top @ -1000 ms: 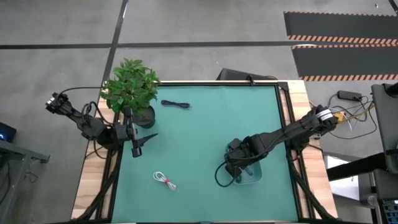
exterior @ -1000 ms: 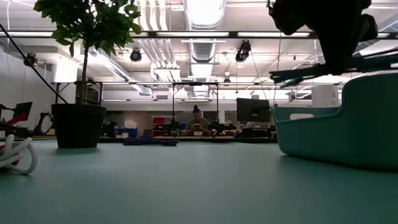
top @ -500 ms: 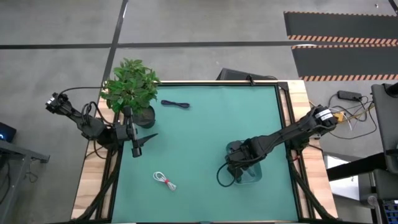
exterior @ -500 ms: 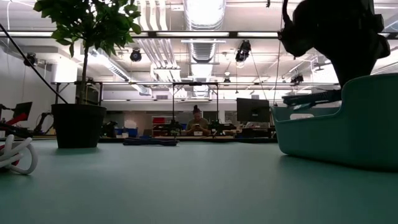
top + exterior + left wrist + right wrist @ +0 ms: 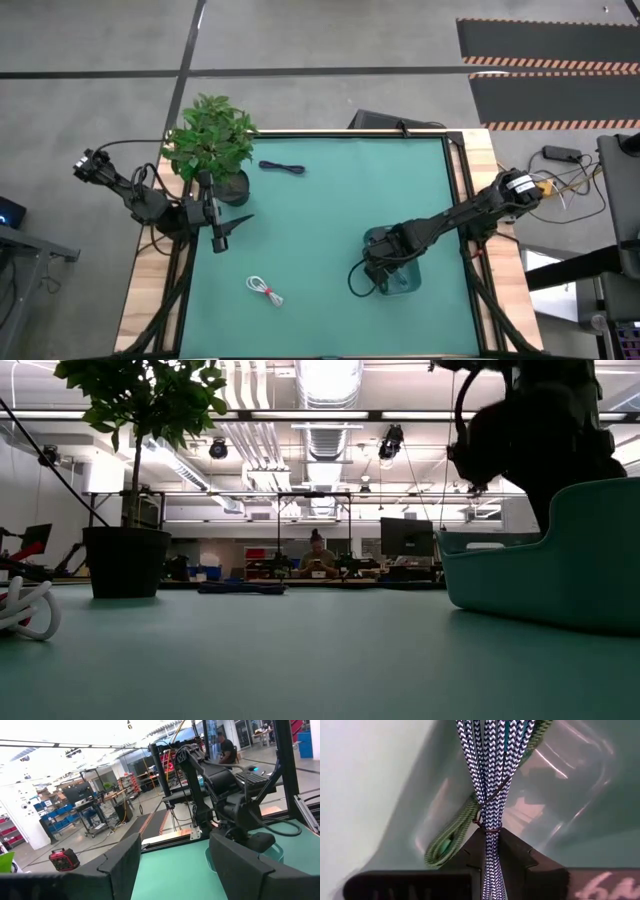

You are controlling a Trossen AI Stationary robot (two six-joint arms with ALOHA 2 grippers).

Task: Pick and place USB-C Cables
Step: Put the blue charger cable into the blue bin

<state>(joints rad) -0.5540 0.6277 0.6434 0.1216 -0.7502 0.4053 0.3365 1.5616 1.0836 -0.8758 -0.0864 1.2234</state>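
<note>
My right gripper reaches down into the teal bin near the table's right side, shut on a navy-and-white braided cable bundle. A green cable bundle lies on the bin's floor beneath it. In the low view the bin wall hides the fingers. A white cable with a red tie lies flat on the mat toward the near edge. A dark cable bundle lies by the far edge. My left gripper waits open at the table's left edge. My right gripper pinches the navy-and-white bundle between its two fingers, just beside the thin wire tie around its strands. It comes from above, pointing down, and the strands run on straight out past the fingertips over the green cable. Whether the bundle touches the bin floor I cannot tell.
A potted plant stands at the far left corner, next to my left arm. Bare green mat stretches between the bin, the white cable and the dark cable. Beyond the table the low view shows a workshop with a seated person.
My right gripper has gone down into the bin with the braided bundle: a second ago the strands showed above the bin's rim in the low view, and now the wall hides them. The gripper has stayed shut.
</note>
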